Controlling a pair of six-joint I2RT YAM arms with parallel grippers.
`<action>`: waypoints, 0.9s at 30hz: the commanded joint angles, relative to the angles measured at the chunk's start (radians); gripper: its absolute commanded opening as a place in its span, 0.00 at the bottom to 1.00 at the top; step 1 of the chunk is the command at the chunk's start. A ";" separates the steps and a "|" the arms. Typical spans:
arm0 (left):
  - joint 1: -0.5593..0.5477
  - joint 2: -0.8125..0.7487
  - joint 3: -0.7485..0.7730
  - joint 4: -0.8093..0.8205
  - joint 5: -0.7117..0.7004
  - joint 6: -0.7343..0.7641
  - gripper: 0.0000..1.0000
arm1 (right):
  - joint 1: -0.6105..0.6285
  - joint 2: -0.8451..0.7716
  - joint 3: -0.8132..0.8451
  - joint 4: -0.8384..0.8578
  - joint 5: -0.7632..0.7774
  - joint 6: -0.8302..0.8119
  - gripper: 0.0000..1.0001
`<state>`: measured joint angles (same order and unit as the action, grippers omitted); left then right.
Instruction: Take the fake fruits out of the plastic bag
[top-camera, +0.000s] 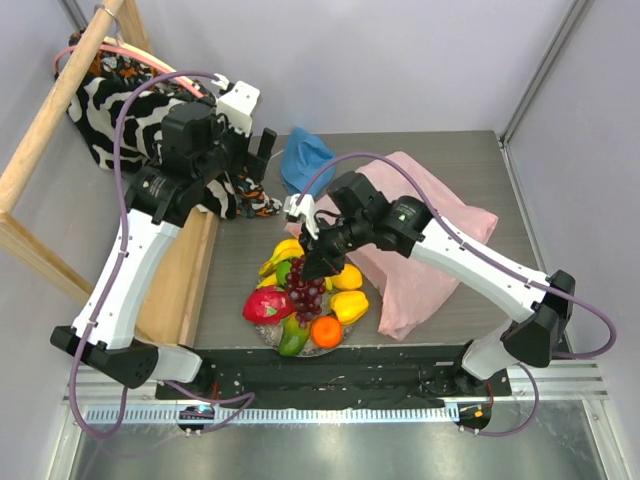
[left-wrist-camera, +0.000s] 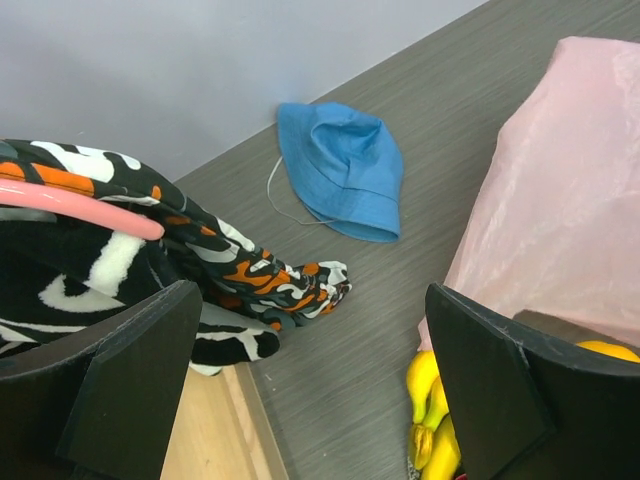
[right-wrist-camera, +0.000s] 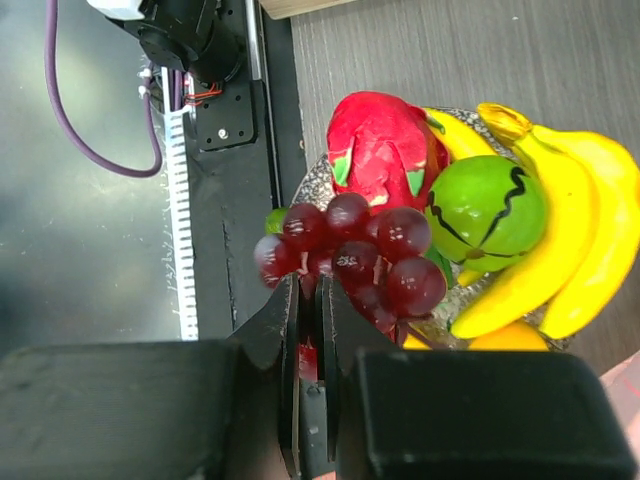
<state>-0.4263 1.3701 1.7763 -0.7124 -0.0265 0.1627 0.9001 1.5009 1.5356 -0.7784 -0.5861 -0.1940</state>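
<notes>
The fake fruits lie heaped on a plate (top-camera: 262, 331): banana bunch (top-camera: 284, 251), red dragon fruit (top-camera: 267, 305), yellow pepper (top-camera: 350, 305), orange (top-camera: 326, 331) and green watermelon (top-camera: 283, 272). My right gripper (top-camera: 308, 266) is shut on the stem of the dark purple grapes (top-camera: 308, 291) and holds them over the heap. The right wrist view shows the gripper (right-wrist-camera: 312, 290), the grapes (right-wrist-camera: 352, 256), the dragon fruit (right-wrist-camera: 380, 150), the watermelon (right-wrist-camera: 485, 210) and the bananas (right-wrist-camera: 575, 235). The pink plastic bag (top-camera: 425, 250) lies to the right. My left gripper (top-camera: 256, 150) is open and empty, raised at the back left.
A blue cloth hat (top-camera: 304, 160) lies at the back of the table and shows in the left wrist view (left-wrist-camera: 340, 170). Black-and-white patterned fabric (top-camera: 115, 100) hangs over a wooden frame (top-camera: 45, 120) on the left. The bag (left-wrist-camera: 560, 200) and the bananas (left-wrist-camera: 430, 410) show below the left gripper (left-wrist-camera: 320, 400).
</notes>
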 joint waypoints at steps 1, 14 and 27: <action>0.023 -0.042 -0.003 0.016 0.054 -0.026 1.00 | 0.010 0.004 -0.025 0.100 0.008 0.039 0.01; 0.035 -0.025 0.011 0.019 0.103 -0.054 1.00 | 0.010 -0.044 -0.192 0.107 0.233 0.008 0.01; 0.035 -0.009 0.017 0.021 0.138 -0.068 1.00 | 0.008 -0.085 -0.186 0.097 0.314 -0.013 0.56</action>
<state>-0.3969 1.3621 1.7741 -0.7155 0.0826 0.1085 0.9062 1.4643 1.2995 -0.7021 -0.3119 -0.1890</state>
